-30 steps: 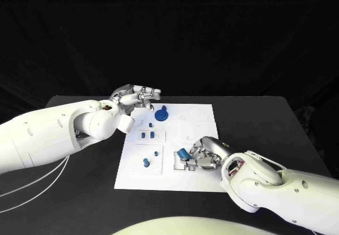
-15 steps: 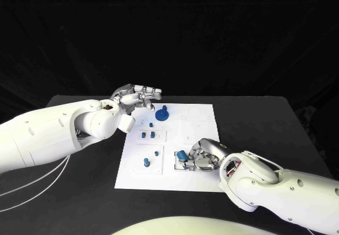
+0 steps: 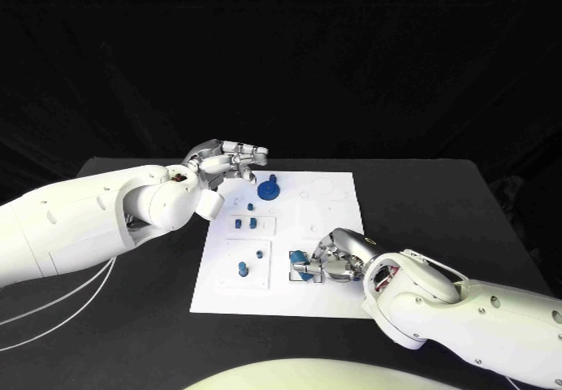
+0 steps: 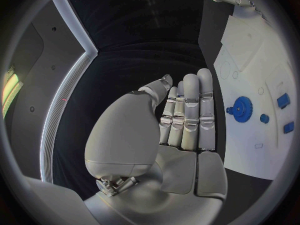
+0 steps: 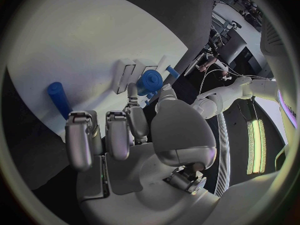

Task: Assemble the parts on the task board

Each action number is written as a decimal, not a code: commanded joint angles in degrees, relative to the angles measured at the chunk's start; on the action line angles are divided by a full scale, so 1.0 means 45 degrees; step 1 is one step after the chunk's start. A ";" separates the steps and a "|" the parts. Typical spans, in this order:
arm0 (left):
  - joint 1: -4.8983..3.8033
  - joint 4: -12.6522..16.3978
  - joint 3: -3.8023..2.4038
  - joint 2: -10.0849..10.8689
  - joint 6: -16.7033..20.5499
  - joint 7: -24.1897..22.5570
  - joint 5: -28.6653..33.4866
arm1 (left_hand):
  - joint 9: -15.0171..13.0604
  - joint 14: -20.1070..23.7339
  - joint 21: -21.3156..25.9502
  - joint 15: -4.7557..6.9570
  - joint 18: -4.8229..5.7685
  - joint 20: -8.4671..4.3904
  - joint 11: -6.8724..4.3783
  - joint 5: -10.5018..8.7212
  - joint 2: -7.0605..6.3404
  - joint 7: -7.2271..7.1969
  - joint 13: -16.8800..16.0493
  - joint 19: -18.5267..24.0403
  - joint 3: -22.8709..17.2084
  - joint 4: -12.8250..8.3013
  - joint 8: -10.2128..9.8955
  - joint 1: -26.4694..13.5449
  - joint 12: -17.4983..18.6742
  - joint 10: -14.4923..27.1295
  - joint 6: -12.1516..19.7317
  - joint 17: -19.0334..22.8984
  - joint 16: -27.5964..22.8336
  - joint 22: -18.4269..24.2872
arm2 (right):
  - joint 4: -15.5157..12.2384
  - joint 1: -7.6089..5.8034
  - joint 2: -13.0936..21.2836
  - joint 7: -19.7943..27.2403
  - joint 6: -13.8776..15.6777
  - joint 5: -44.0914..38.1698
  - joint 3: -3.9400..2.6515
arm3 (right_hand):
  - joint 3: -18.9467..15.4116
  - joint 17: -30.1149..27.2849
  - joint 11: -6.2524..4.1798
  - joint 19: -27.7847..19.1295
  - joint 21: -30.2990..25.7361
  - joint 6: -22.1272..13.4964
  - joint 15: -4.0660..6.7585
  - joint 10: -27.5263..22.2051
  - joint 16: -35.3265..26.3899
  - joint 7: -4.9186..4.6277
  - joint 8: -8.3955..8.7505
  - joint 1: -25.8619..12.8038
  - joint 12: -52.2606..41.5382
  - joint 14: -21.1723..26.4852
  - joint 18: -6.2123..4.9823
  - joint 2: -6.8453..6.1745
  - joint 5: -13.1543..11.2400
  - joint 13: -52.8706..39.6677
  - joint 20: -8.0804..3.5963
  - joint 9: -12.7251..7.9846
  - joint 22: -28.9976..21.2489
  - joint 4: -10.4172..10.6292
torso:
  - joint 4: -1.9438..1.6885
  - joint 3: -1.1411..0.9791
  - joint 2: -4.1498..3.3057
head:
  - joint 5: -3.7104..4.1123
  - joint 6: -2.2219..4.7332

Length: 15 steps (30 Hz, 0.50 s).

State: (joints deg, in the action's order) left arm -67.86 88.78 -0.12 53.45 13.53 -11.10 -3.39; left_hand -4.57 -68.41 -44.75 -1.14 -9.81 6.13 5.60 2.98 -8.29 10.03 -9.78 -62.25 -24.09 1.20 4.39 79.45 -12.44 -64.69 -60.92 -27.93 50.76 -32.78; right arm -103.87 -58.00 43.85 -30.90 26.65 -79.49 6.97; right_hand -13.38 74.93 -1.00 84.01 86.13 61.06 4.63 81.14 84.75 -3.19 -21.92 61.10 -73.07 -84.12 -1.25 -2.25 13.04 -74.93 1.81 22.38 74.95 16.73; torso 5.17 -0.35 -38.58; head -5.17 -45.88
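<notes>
The white task board [image 3: 318, 213] lies in the middle of the black table. My right hand [image 3: 339, 260] is over the board's near middle and pinches a blue part [image 3: 301, 262] between thumb and finger, low on a small white block [image 3: 296, 278]. In the right wrist view my right hand [image 5: 144, 135] holds the same blue part [image 5: 150, 80] against the white block [image 5: 125, 75]. My left hand [image 3: 228, 158] hovers above the board's far left corner; in its wrist view this hand [image 4: 172, 135] has straight fingers and holds nothing.
A blue gear [image 3: 268, 192] with a peg stands at the board's far left. Small blue pieces [image 3: 244, 222] stand in the left column, with two more [image 3: 243, 269] nearer me. A blue peg [image 5: 59, 99] stands beside my right hand. White cables [image 3: 71, 313] lie at the near left.
My right hand has shifted the blue part a little, at the white block. The left hand has not moved.
</notes>
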 commanded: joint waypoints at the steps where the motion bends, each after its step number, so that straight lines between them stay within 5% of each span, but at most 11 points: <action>1: -0.0008 0.0034 -0.0008 -0.0009 -0.0235 -0.0019 0.0039 | 0.0017 0.0042 0.0052 0.0001 -0.0174 0.0013 0.0022 -0.0010 0.0089 -0.0028 -0.0012 -0.0064 0.0031 -0.0052 0.0061 0.0002 -0.0053 0.0089 0.0049 0.0014 -0.0056 0.0014 | -0.0010 0.0015 -0.0004 -0.0009 0.0397 -0.0119 0.0002 | 0.0040 0.1071 0.0029 0.0952 -0.0053 -0.0064 -0.0049 -0.0113 -0.0063 -0.0007 0.0047 -0.0195 0.0054 -0.0846 0.0080 -0.0090 -0.0157 0.0026 0.0039 0.0030 0.3083 0.0034 | 0.0012 -0.0005 0.0006 | -0.0015 -0.0013; 11: -0.0008 0.0026 -0.0008 0.0000 -0.0255 0.0001 0.0039 | 0.0019 0.0043 0.0055 0.0000 -0.0173 0.0013 0.0025 -0.0011 0.0082 -0.0024 -0.0012 -0.0066 0.0040 -0.0051 0.0060 -0.0005 -0.0055 0.0094 0.0053 0.0017 -0.0055 0.0017 | -0.0112 0.0016 0.0070 0.0048 0.0699 -0.0239 0.0002 | 0.0180 0.1077 0.0028 0.0958 -0.0039 -0.0050 -0.0051 -0.0086 -0.0062 -0.0001 0.0024 -0.0294 0.0024 -0.0849 0.0083 -0.0078 -0.0164 -0.0011 0.0048 0.0062 0.3087 0.0031 | 0.0002 -0.0009 -0.0006 | -0.0002 -0.0012; 15: -0.0008 0.0024 -0.0008 0.0009 -0.0261 0.0008 0.0039 | 0.0019 0.0043 0.0055 0.0000 -0.0173 0.0013 0.0025 -0.0011 0.0082 -0.0024 -0.0012 -0.0066 0.0040 -0.0051 0.0060 -0.0005 -0.0055 0.0094 0.0053 0.0017 -0.0055 0.0017 | -0.0272 0.0017 0.0196 0.0199 0.0691 -0.0244 0.0002 | 0.0386 0.1094 0.0007 0.0972 -0.0008 -0.0017 -0.0038 -0.0017 -0.0056 0.0023 -0.0024 -0.0165 -0.0057 -0.0856 0.0090 0.0097 0.0263 -0.0099 0.0045 0.0123 0.3096 -0.0011 | -0.0003 -0.0003 0.0004 | -0.0001 -0.0032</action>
State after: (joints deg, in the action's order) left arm -67.86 88.76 -0.12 53.52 13.41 -10.91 -3.39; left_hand -4.57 -68.41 -44.75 -1.14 -9.80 6.13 5.60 2.98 -8.29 10.03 -9.77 -62.25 -24.09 1.20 4.39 79.45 -12.44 -64.69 -60.92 -27.93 50.76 -32.79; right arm -104.72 -57.99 44.54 -30.79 29.12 -79.73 6.97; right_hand -11.87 74.92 -0.82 84.01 86.13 61.06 4.62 80.95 84.75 -3.19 -21.93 60.11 -73.08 -84.12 -1.25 -2.49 13.73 -74.95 1.82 22.87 74.94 16.71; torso 5.19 -0.37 -38.58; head -5.17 -45.97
